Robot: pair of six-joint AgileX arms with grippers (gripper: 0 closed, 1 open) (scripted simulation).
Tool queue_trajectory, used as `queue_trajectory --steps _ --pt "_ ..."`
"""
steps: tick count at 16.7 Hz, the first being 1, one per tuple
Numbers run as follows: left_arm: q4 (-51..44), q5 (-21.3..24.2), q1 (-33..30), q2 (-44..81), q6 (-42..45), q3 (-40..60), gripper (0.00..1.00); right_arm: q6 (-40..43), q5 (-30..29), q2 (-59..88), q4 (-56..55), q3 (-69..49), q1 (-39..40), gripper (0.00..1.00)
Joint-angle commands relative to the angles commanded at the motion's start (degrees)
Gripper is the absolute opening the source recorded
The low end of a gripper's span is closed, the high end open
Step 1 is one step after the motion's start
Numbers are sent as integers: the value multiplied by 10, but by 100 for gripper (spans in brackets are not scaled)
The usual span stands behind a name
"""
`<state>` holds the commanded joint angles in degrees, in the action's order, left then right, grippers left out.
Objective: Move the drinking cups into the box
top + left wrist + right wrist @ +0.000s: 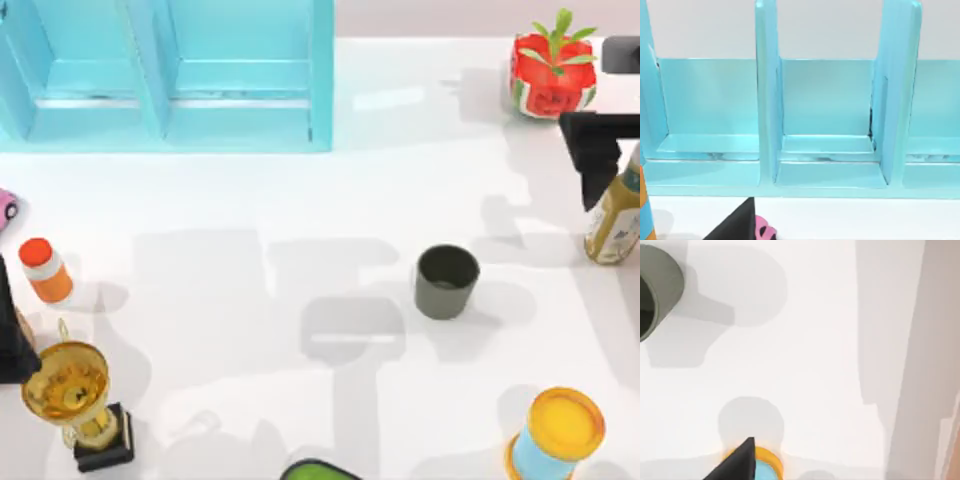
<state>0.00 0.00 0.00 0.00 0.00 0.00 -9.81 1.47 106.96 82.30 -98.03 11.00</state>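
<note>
standing upright on the table [300,200], one drinking cup [446,281] sits right of centre, well apart from the box [240,110] and both arms; finger state cannot be told.

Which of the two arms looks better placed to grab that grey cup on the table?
Probably the right. The drinking cup stands upright on the top view's right half, nearer the right arm at the right edge. It shows in the right wrist view, while the left wrist view faces the box.

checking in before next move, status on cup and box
Left gripper at left edge, right gripper at right edge. One dark grey cup upright on table. Box compartments bare. Path unobstructed.
</note>
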Motion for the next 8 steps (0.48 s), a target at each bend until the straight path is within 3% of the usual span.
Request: queue_trajectory --steps 4,8 --pt "0 0 0 0 0 0 100 -139 -9 72 -31 -41 127 100" --pt "0 0 0 0 0 0 100 -185 -15 100 -54 -59 163 100"
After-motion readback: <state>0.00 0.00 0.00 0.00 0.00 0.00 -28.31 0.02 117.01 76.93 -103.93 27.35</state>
